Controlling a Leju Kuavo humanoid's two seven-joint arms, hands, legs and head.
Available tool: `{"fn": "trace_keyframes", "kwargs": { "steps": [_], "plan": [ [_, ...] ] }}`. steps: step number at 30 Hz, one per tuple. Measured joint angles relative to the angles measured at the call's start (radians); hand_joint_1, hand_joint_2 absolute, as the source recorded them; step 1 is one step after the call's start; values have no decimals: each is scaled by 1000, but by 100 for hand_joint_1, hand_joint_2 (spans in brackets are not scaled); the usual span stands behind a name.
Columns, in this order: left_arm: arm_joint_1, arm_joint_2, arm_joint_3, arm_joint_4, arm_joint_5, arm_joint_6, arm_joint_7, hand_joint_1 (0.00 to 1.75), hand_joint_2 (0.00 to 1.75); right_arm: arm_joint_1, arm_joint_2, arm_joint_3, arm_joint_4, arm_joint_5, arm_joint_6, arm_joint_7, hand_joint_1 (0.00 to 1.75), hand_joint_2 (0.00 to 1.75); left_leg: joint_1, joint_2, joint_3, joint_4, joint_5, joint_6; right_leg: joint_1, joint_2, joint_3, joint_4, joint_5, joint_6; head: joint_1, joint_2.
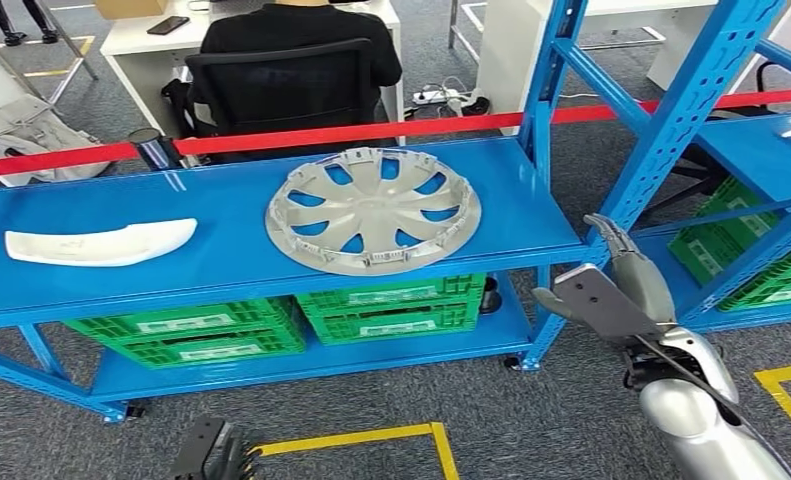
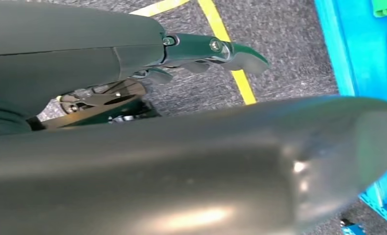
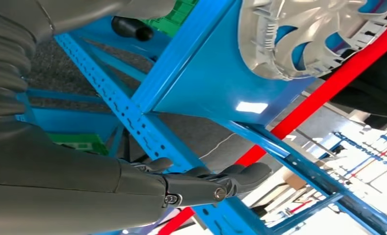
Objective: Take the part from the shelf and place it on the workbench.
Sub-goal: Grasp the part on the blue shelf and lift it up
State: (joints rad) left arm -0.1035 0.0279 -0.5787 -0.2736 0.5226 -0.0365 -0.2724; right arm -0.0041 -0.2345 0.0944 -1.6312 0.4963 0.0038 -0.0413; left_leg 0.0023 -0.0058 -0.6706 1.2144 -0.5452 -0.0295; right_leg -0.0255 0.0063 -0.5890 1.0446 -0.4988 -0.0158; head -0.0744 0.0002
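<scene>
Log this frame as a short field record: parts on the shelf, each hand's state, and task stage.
shelf top: hubcap in the middle, white trim piece to its left
lower shelf: green crates
right hand: raised near the shelf's right post, holds nothing, fingers apart
left hand: low over the floor, holds nothing, fingers apart
behind shelf: seated person, red barrier tape
stage: nothing picked up yet
</scene>
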Motion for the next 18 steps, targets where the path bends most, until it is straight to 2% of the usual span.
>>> {"fn": "trace_keyframes", "kwargs": {
  "steps": [1, 2, 3, 5, 7, 8, 10, 12, 13, 14, 16, 17, 18],
  "plan": [
    [0, 0, 0, 0, 0, 0, 0, 0, 0, 0, 0, 1, 0, 0, 0, -1, 0, 175, -1, 0, 32, -72, 36, 6, 0, 1, 6, 0, -3, 2, 0, 0],
    [-1, 1, 0, 0, 0, 0, 0, 0, 0, 0, 1, 2, 0, 0, 0, -1, 0, 175, -3, 0, 60, -133, 59, 10, 1, 1, 10, 0, -7, 7, 0, 0],
    [-1, 1, 0, 0, 0, 0, 0, 0, 0, 0, 1, 2, 0, 0, 0, -2, 0, 175, -6, 0, 78, -172, 70, 14, 1, 1, 12, -1, -9, 12, 0, 0],
    [-1, 1, 0, 0, 0, 0, 0, 0, 0, -1, 2, 4, 0, 0, 0, -2, 0, 175, -12, 0, 85, -191, 66, 22, 1, 1, 16, -6, -11, 25, 0, 0],
    [0, 1, 0, 0, 0, 0, -1, 0, 0, -1, 2, 5, 0, 0, 0, -4, 0, 175, -9, 0, 94, -202, 71, 33, 0, 0, 20, -8, -14, 37, 0, 0],
    [0, 1, 0, 0, 0, 0, -2, 0, 0, -2, 2, 5, 0, 0, 0, -6, 0, 175, -7, 0, 100, -209, 74, 40, 1, -1, 15, 8, -24, 42, 1, 0],
    [0, 1, 1, 0, 0, 0, -4, 0, 0, -2, 2, 6, 0, 0, 1, -10, 0, 175, -4, 1, 107, -216, 76, 49, 1, -2, -31, 100, -71, 47, 1, 0],
    [2, 0, 1, 1, 0, 0, -6, 0, 0, 3, 2, 7, 0, 0, 2, -12, 0, 175, -6, 2, 108, -215, 72, 55, 2, -2, -102, 223, -115, 51, 2, 0],
    [3, -1, 1, 1, -1, 0, -7, 0, 0, 8, 2, 8, -1, 0, 2, -13, 0, 175, -6, 2, 109, -214, 70, 55, 2, -2, -122, 250, -113, 53, 2, 0],
    [4, -2, 1, 1, -2, 0, -8, 0, 0, 13, 1, 8, -1, 0, 2, -12, 0, 175, -6, 1, 111, -212, 66, 54, 1, -2, -123, 240, -91, 54, 2, 0],
    [5, -3, 1, 0, -4, 0, -9, 0, 0, 23, 0, 8, -7, -4, 3, -10, 0, 175, -4, -1, 118, -206, 56, 48, 0, -4, -75, 122, -18, 53, 2, 0],
    [4, -3, 1, 0, -5, 0, -9, 0, 0, 27, 0, 9, -11, -6, 4, -7, 0, 175, -6, -2, 120, -201, 50, 43, 1, -4, -47, 62, 6, 50, 2, 0],
    [4, -3, 1, 0, -6, 0, -9, 0, 0, 30, 0, 9, -15, -8, 5, -4, 0, 175, -7, -2, 121, -197, 44, 37, 1, -4, -28, 20, 19, 43, 2, 0]
  ]
}}
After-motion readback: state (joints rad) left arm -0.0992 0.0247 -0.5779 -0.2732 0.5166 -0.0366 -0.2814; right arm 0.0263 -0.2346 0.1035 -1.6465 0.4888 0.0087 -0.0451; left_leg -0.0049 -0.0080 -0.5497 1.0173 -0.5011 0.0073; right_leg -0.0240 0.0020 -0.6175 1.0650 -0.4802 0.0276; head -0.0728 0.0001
